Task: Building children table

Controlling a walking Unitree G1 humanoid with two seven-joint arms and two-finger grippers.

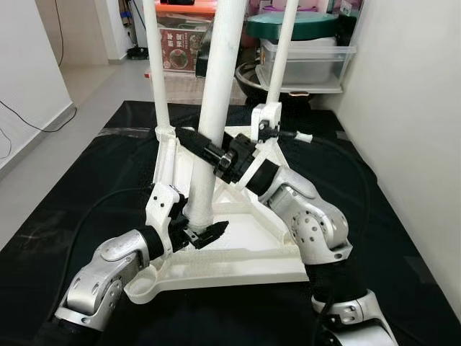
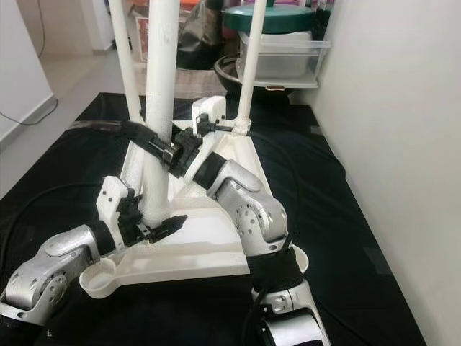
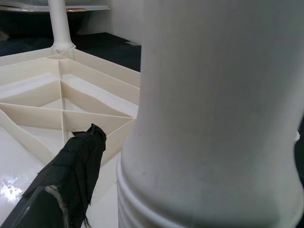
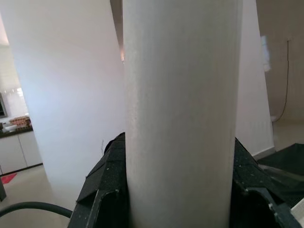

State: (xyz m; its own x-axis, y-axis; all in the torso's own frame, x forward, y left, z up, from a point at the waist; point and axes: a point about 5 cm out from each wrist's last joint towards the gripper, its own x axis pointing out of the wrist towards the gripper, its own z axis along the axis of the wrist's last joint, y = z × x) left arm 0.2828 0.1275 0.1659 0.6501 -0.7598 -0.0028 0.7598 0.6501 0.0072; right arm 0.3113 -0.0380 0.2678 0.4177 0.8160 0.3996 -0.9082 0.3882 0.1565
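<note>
Seen from the robot's head, both eye views look forward and down over the upturned white tabletop (image 1: 238, 252) on a black mat (image 1: 65, 209); each takes in the thick white leg (image 1: 216, 108) and two thinner ones, the right eye from slightly to the side. The left wrist camera sits low, very close to that leg's threaded foot (image 3: 209, 190). The right wrist camera faces its shaft (image 4: 183, 114) nearly touching, higher up.

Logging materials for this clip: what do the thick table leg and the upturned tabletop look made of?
The thick leg looks like matte white plastic: faint fine vertical lines on its surface and moulded ridges at its base, seen up close from the left wrist. The tabletop is likely the same plastic, glossier, with thin moulded stiffening ribs underneath.
</note>
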